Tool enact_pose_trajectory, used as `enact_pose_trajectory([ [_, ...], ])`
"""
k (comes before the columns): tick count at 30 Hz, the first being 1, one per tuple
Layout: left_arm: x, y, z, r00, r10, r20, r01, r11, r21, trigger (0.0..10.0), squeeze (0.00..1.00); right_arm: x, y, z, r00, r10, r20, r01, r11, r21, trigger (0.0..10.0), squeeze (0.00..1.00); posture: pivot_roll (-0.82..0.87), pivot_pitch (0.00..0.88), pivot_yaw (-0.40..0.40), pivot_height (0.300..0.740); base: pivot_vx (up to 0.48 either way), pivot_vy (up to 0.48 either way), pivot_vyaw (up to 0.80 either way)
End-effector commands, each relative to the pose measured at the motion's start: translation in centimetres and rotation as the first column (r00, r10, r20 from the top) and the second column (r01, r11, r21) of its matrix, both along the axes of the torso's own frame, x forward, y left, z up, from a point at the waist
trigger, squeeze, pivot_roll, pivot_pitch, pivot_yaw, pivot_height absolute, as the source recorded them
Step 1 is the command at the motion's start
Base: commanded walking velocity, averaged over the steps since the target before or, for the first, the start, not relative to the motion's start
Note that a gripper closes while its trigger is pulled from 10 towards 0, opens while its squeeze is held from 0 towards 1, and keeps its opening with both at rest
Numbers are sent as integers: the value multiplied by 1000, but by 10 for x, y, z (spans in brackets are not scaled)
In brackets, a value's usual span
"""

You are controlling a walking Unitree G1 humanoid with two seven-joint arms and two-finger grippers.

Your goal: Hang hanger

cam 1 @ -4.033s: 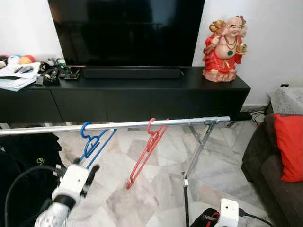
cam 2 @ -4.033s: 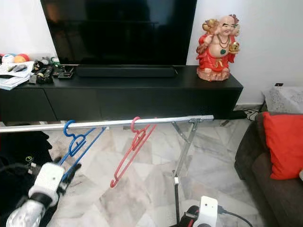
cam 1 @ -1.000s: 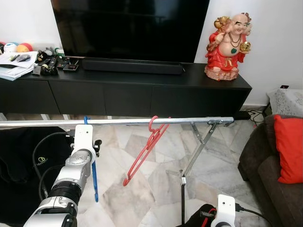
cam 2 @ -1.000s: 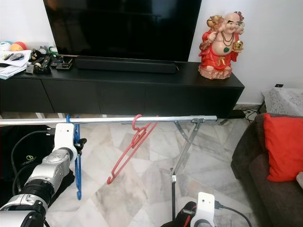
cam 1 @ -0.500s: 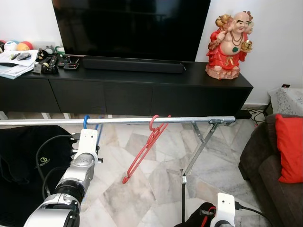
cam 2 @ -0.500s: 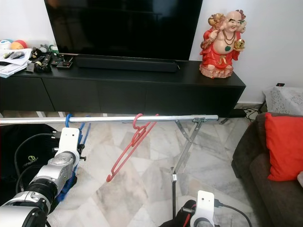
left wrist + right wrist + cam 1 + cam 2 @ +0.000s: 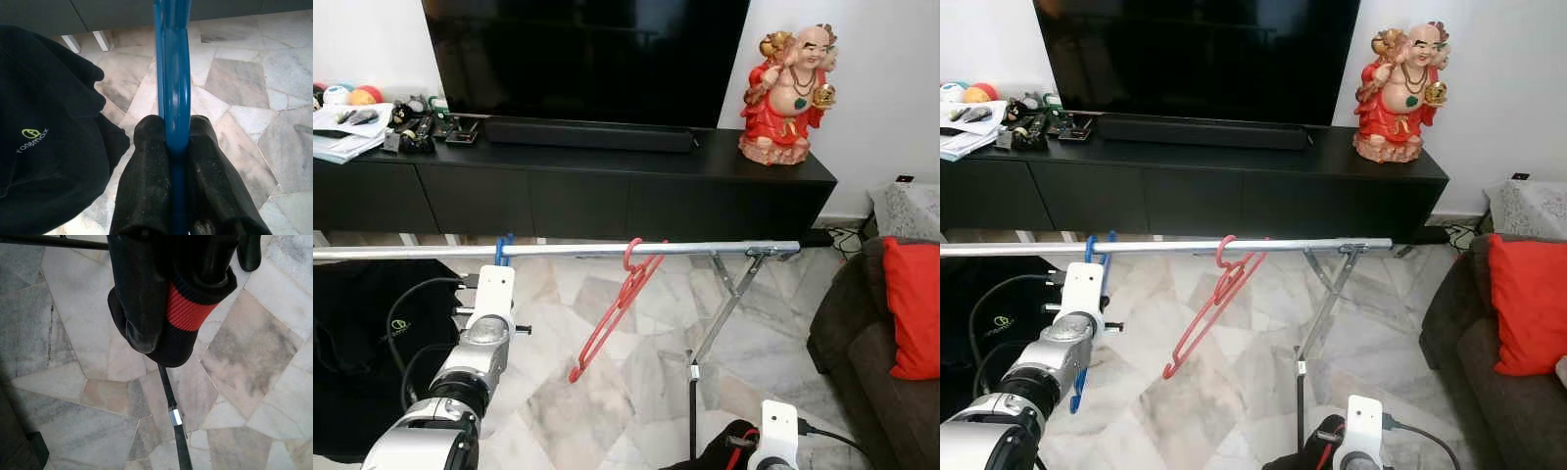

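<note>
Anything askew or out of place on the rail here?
The red hanger hangs tilted, its body slanting down toward the robot's left. The blue hanger is clamped in the left gripper at the rail.

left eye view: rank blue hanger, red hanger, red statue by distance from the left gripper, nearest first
1. blue hanger: clamped in the left gripper, hook at the rail.
2. red hanger: hanging mid-rail, to the gripper's right.
3. red statue: far right on the black TV cabinet beyond the rail.
</note>
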State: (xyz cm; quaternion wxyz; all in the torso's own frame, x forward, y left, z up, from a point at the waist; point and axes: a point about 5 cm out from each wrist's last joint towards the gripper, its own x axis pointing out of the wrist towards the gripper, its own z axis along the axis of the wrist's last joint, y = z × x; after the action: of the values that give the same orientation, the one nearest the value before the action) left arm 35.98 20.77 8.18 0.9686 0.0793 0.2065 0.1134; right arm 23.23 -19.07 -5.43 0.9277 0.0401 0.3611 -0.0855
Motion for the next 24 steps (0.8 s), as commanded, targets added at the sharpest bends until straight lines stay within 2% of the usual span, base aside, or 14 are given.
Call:
enact_pose_trajectory([
  [1, 0, -2, -1, 1000, -8, -6, 8, 1000, 11, 0, 0, -4, -2, -3, 1000, -3, -19, 3, 1000, -3, 10000, 0, 115, 0, -65, 740, 0, 0, 0],
  [5, -1, -3, -3, 1000, -24, 0, 24, 1000, 5, 0, 0, -6, -3, -3, 1000, -2, -26, 2, 1000, -2, 10000, 0, 115, 0, -66, 740, 0, 0, 0],
  [6, 0, -2, 0, 999, -27, 38, 27, 1000, -3, 0, 0, -6, -4, -3, 1000, -3, -26, 3, 1000, -2, 10000, 0, 115, 0, -66, 740, 0, 0, 0],
  [9, 0, -3, 4, 996, -35, 80, 35, 999, -6, 0, 0, -6, -4, -3, 1000, -4, -26, 4, 1000, -2, 10000, 0, 116, 0, -66, 740, 0, 0, 0],
  [13, -3, -4, 7, 986, -68, 152, 66, 998, 20, 0, 0, -5, -5, -3, 1000, -6, -22, 6, 1000, -5, 10000, 0, 109, 0, -68, 740, 0, 0, 0],
  [18, -15, -2, 6, 969, -88, 230, 77, 995, 58, 0, 0, -4, -6, -2, 1000, -1, -13, 1, 1000, -12, 10000, 0, 118, 0, -78, 740, 0, 0, 0],
  [22, -23, 0, 5, 964, -103, 245, 87, 993, 75, 0, 0, -3, -6, -1, 1000, 0, -9, 0, 1000, -14, 10000, 0, 122, 0, -80, 740, 0, 0, 0],
  [24, -36, 0, 3, 955, -153, 252, 127, 985, 119, 0, 0, -2, -5, -1, 1000, 4, -7, -4, 1000, -16, 10000, 0, 124, 0, -78, 740, 0, 0, 0],
])
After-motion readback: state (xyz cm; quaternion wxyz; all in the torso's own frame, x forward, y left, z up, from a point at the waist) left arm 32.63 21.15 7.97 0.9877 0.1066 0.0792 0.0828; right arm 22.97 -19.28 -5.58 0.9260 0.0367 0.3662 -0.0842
